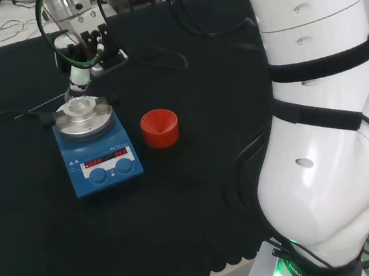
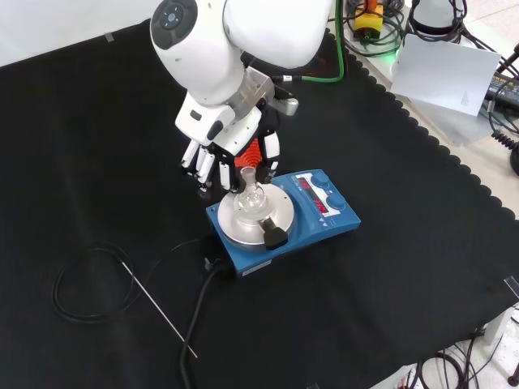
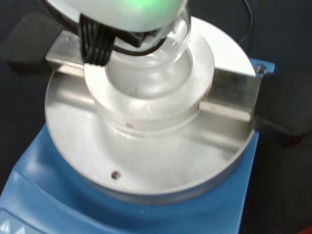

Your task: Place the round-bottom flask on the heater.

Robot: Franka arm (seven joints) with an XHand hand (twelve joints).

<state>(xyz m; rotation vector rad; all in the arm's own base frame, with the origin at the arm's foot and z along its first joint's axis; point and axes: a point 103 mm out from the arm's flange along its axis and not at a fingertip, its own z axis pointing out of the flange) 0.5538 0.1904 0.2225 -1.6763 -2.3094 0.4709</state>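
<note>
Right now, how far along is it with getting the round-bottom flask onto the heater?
Nearly done. The round-bottom flask is upright at the metal block on the heater, and the red ribbed stand beside it is vacant. In hand: the hand hangs close behind the flask's neck; whether its fingers touch the glass I cannot tell. Left: lower the flask into the block and let go, as far as still needed, and draw the hand away.

the desk (image 2: 422,267) wears plain black cloth. the heater (image 2: 324,212) is blue with a silver-grey round top, red lit digits and blue knobs. the flask (image 2: 250,198) is clear glass. the ribbed ring (image 1: 160,128) is red. the hand (image 2: 212,158) is black and white. a black cable (image 2: 85,284) and green cable (image 1: 41,21) show.
</note>
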